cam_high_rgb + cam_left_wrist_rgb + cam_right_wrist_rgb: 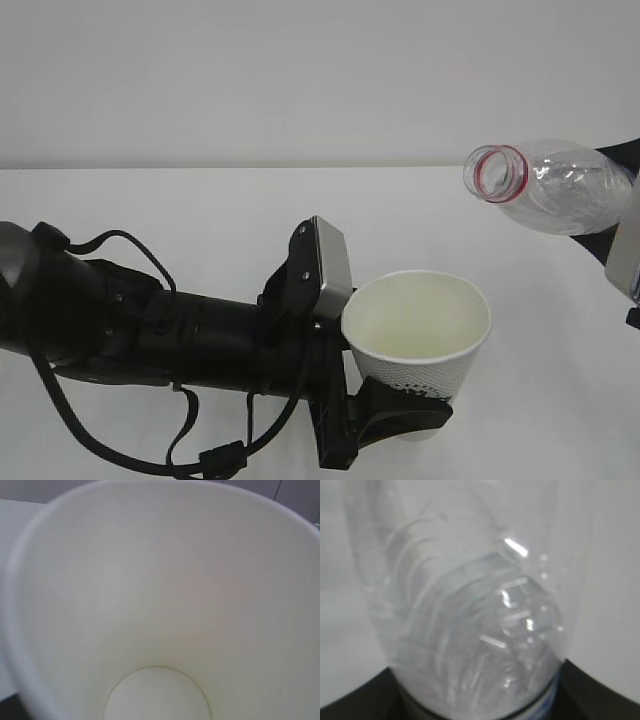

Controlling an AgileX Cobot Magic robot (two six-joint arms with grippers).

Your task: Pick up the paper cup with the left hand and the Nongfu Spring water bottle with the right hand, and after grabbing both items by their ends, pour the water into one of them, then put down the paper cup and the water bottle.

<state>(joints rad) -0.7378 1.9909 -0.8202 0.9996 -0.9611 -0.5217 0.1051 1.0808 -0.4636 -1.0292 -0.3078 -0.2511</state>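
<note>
Bottle (560, 190) mouth up-right of cup (420, 340) rim.

paper cup (420, 330) print: dark patch with white dots low on the wall, just above the left gripper (400, 420) fingers; no letters legible
water bottle (555, 185) label: not readable; only a thin blue-white edge shows at the right gripper's fingers in the right wrist view
cup inside: blank
numbers/signs: none
</note>
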